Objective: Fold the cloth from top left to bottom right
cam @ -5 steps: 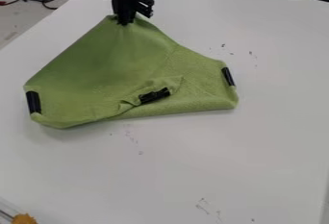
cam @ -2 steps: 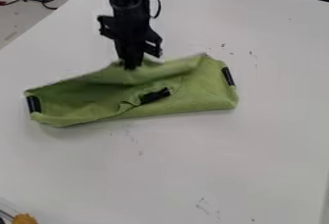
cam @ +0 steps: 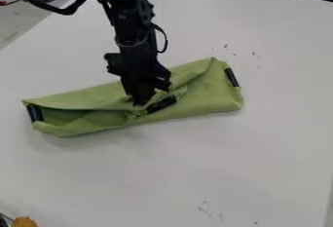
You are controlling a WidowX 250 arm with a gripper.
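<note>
Cloth of green fabric with black corner strips [cam: 208, 87], part-folded on white desk [cam: 195, 172], black two-finger end effector [cam: 140, 100] at its middle.
Cloth lies as a long slanted band in upper half of view, right end higher; upper layer laps down over lower one, gap open between them at left. End effector pinched together on the flap, fabric wrinkled around the tips, just beside middle black strip [cam: 161, 105]. Other strips: left end [cam: 34, 113], right end [cam: 232, 77]. Orange-yellow ragged-edged item [cam: 25, 222] at bottom left.
</note>
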